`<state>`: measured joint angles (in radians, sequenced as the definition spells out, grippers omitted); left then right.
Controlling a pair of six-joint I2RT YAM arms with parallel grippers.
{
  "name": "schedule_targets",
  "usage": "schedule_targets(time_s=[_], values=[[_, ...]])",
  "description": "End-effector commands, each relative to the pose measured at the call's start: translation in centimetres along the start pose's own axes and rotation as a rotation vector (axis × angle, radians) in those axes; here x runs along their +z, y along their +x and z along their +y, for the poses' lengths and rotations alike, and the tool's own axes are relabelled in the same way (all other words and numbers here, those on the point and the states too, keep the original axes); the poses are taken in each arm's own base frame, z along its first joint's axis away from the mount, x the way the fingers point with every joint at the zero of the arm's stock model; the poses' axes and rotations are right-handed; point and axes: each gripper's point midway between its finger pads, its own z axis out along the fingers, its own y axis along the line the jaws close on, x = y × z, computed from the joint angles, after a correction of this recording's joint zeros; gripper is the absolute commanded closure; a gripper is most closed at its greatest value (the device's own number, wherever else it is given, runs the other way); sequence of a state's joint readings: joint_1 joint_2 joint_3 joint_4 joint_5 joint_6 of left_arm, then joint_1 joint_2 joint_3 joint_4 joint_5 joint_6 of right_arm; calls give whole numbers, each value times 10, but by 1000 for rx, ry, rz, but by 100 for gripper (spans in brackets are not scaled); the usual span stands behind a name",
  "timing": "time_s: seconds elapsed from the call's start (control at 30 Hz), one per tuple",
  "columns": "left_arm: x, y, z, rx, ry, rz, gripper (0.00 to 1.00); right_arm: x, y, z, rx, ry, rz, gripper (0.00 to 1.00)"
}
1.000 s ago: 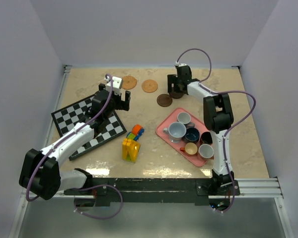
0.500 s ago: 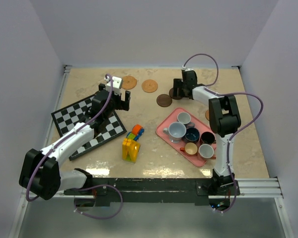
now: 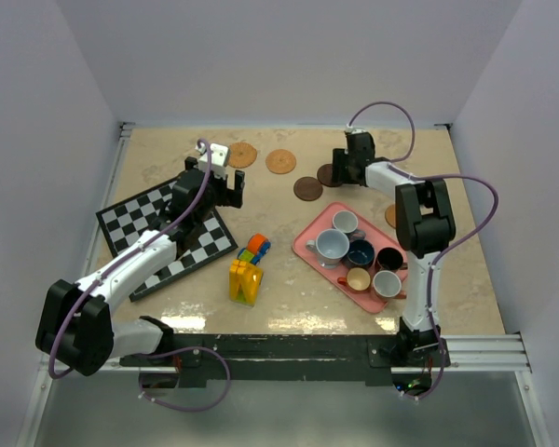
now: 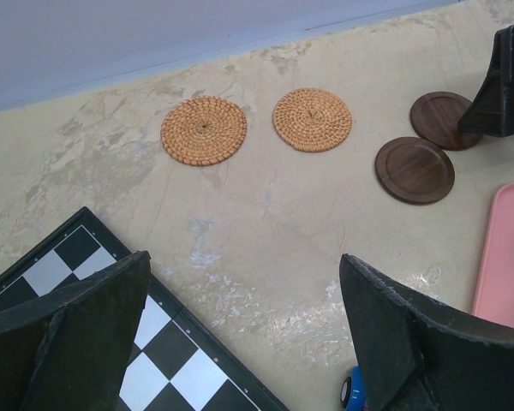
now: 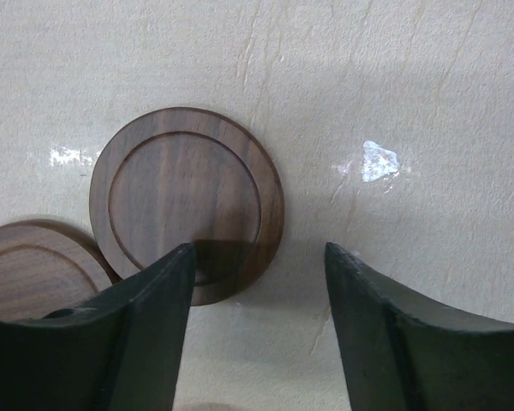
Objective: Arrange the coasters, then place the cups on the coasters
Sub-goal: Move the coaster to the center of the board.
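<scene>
- Left fingers (image 4: 86, 334) spread wide, empty, at frame bottom above the table (image 4: 265, 214)
- Right fingers (image 5: 146, 334) spread, pinching nothing, over a dark brown coaster (image 5: 184, 197) at its lower edge

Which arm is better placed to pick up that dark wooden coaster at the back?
Right. The right gripper hangs directly over the dark coaster, jaws apart at its edge. The left gripper is open too, but off by the chessboard, farther away.

Beige marbled table (image 3: 289, 209), glossy glare near front edge. Plain pale grey walls (image 3: 289, 56) on three sides. Metal rail (image 3: 480, 350) along front.
</scene>
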<state>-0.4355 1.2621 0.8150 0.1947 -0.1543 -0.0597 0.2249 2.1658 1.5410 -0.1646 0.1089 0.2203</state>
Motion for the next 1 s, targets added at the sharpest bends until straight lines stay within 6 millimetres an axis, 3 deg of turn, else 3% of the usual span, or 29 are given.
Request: schedule_targets(time_s=[0.0, 0.5, 0.97], values=[[-5, -23, -1, -16, -2, -78, 4, -4, 15, -31, 2, 76, 77, 41], [-4, -24, -3, -28, 9, -81, 4, -17, 44, -63, 15, 146, 139, 50], [-5, -24, -4, -34, 15, -81, 4, -28, 47, -88, 25, 207, 140, 58]])
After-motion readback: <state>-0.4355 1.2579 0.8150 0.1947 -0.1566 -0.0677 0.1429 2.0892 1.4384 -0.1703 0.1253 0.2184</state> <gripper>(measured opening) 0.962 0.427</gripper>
